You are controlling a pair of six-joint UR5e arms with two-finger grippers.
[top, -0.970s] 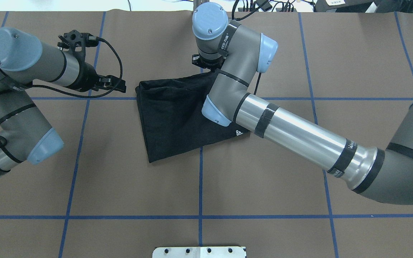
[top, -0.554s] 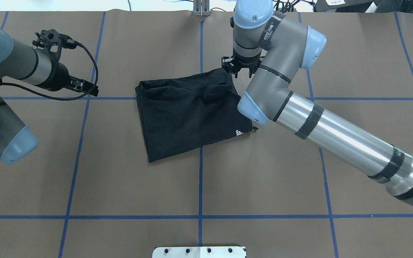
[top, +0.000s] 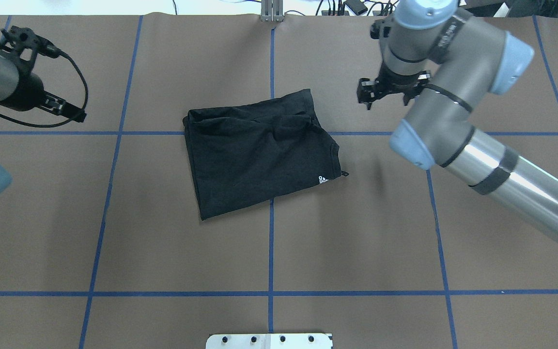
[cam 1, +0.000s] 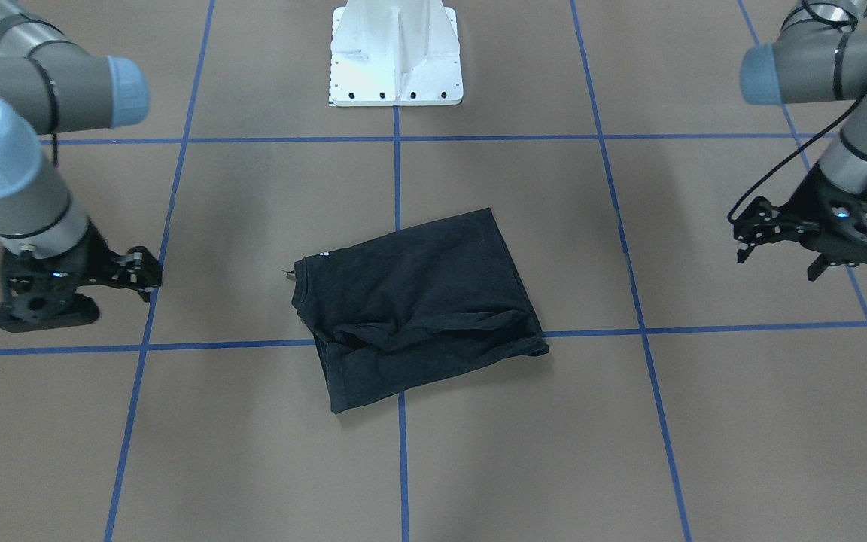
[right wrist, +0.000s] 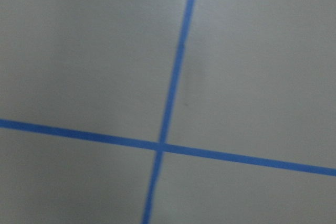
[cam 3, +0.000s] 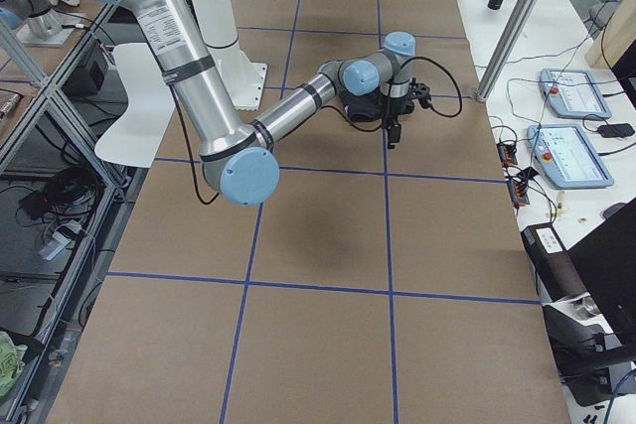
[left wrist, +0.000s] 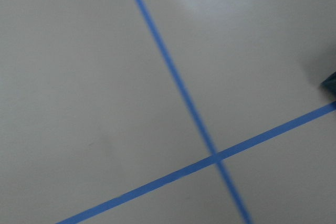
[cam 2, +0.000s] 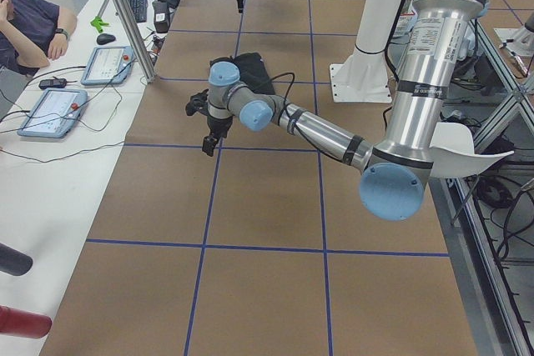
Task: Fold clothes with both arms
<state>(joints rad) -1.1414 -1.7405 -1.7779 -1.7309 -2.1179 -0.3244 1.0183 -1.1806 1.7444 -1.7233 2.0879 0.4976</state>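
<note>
the right gripper (top: 386,98) is seen from overhead with its fingers spread wide and nothing held between them, just beyond the far right corner of the garment but clear of it. the left gripper (cam 1: 777,260) is shown open and empty in the front-facing view. overhead, its fingers are foreshortened and the gap cannot be judged. between the two grippers, the black t-shirt (top: 255,155) is laid folded on the brown table (top: 162,252), over a crossing of blue tape lines (top: 271,252). a small white logo (top: 323,180) is made out clearly only from overhead. little but table and tape is shown by the wrist cameras.
</note>
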